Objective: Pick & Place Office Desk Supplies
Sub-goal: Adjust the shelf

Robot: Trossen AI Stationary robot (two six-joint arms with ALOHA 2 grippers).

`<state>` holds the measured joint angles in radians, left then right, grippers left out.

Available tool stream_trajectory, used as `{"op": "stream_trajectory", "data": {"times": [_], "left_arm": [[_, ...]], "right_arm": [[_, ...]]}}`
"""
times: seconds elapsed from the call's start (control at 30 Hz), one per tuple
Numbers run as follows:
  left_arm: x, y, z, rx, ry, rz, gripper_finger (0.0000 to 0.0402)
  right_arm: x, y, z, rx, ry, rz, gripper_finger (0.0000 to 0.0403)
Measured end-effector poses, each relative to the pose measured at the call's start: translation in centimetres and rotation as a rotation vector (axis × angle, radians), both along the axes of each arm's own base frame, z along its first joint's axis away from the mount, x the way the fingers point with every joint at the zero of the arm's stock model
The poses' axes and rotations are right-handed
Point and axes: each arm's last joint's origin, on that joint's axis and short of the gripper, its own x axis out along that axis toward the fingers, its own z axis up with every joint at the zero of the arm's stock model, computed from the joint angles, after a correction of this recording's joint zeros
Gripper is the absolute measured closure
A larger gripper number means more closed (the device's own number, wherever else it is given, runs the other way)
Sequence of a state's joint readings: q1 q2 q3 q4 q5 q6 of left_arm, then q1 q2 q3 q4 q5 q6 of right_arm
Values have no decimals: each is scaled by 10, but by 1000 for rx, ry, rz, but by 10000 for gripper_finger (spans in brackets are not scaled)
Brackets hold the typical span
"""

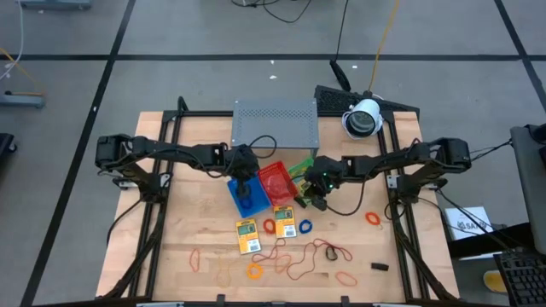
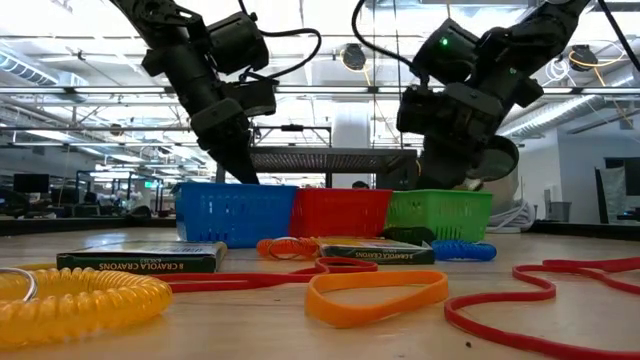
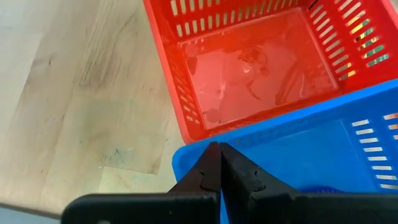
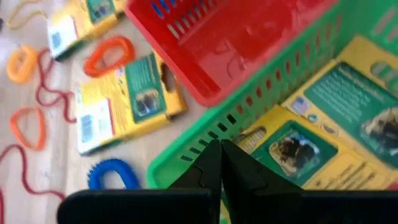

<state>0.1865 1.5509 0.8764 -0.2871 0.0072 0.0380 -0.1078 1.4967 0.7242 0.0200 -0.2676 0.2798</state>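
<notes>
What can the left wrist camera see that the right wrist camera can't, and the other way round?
Only the left wrist view shows the blue tray, under the shut left gripper. Only the right wrist view shows the green tray with crayon packets inside, another crayon packet on the table, an orange ring, a blue ring and the shut right gripper. Both show the red tray and the wooden table.

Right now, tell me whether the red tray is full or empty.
Empty: the left wrist view shows the red tray's bare floor, nothing inside.
</notes>
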Motion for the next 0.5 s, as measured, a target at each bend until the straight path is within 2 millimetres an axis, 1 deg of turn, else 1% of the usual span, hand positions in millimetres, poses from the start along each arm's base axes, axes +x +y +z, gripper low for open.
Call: {"op": "stream_trajectory", "data": {"times": [0.17,0.3,0.4,0.5], "left_arm": [[0,0,0,3,-1,-38,401],[1,0,-2,8,0,-70,401],[5,1,-9,13,6,-99,401],[12,3,-24,-7,25,-126,401]], "right_arm": [[3,1,2,-3,-37,4,403],[3,1,2,11,-33,-10,403],[3,1,3,12,-35,-10,403],[3,3,3,12,-42,-6,403]]}}
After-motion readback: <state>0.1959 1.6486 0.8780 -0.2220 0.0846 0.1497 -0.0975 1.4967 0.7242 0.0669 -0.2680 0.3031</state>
